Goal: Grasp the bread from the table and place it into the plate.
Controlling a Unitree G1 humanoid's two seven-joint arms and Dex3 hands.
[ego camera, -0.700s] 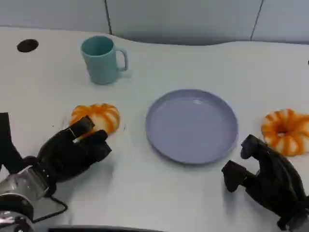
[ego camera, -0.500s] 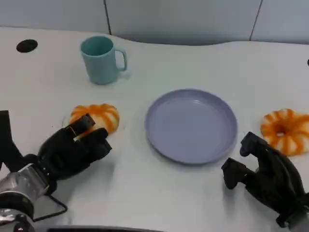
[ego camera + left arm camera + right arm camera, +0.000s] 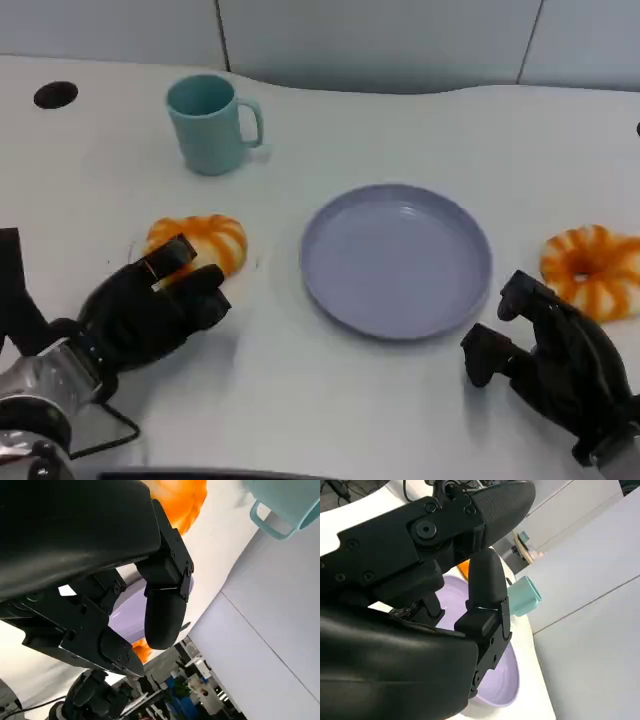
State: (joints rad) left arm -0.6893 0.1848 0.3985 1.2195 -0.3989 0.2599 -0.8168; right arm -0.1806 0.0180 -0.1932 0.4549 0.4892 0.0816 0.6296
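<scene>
On the white worktop [image 3: 320, 420], one bread [image 3: 200, 243] lies at the left of the frame, beneath the left hand [image 3: 150, 310], whose fingers [image 3: 175, 255] hover over its near edge without gripping it. The empty lavender plate [image 3: 397, 260] sits at centre. The right hand [image 3: 550, 360], fingers loosely apart and holding nothing, rests at lower right near a second bread [image 3: 592, 270]. A teal mug [image 3: 210, 123] stands upper left.

The head camera looks down from above the near edge of the counter [image 3: 330, 420], taking in the whole width with the plate [image 3: 397, 260] at centre. Each wrist camera sits close behind its own hand, tilted and looking low across the counter. Both wrist views catch the plate and the teal mug [image 3: 526, 596], which the head view shares.
</scene>
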